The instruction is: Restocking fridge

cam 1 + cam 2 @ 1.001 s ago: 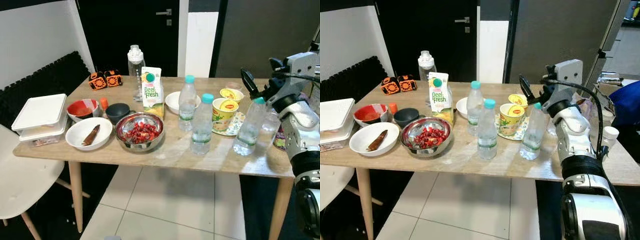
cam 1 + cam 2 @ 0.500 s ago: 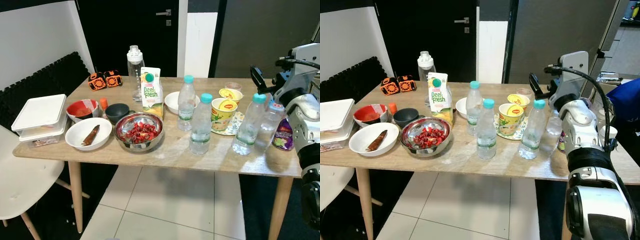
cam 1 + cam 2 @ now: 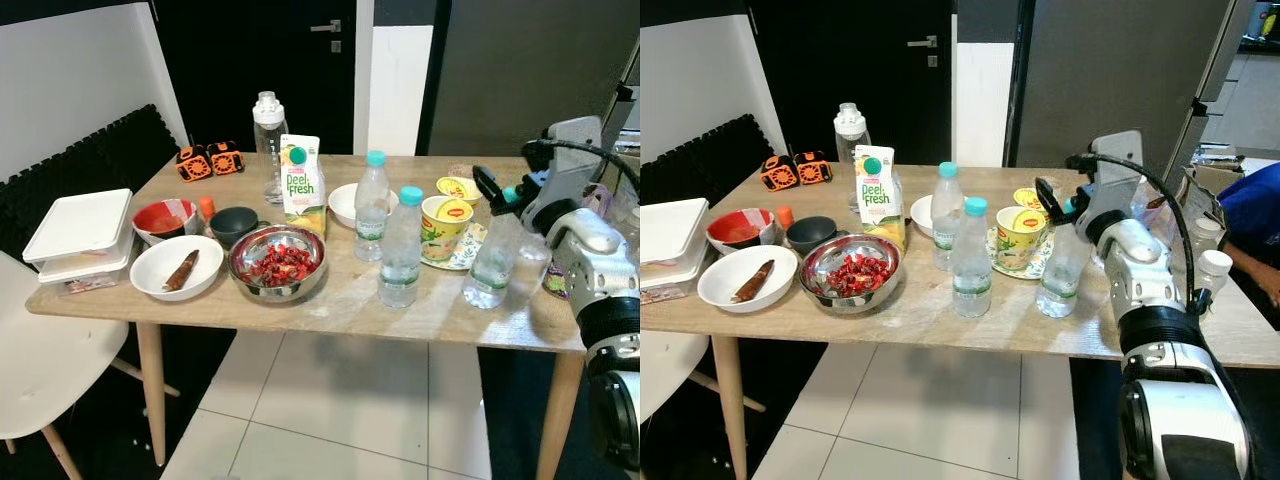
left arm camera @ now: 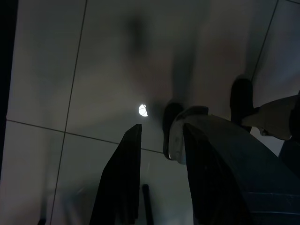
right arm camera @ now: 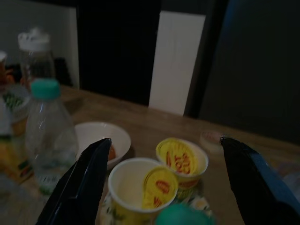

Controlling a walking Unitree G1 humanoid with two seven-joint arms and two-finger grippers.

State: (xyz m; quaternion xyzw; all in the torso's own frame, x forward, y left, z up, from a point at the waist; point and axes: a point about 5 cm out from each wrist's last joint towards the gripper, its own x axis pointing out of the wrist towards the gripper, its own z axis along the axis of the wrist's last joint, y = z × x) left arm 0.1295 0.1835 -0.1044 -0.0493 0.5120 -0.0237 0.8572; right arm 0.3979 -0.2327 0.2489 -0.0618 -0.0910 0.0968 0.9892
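Wooden bench [image 3: 340, 305] carries the groceries; the right gripper [image 5: 166, 178], jaws spread wide, has swung back in from its higher position and now straddles the teal-capped water bottle [image 3: 492, 262] at the bench's right end, apparently about to grasp.

Looks like a home dining spot: a wooden table [image 3: 340, 305] loaded with a juice carton [image 3: 303, 183], water bottles [image 3: 401, 247] and bowls mid-frame, white chair [image 3: 40, 370] lower left, tiled floor [image 3: 330, 410], and a dark door [image 3: 270, 50] up top.
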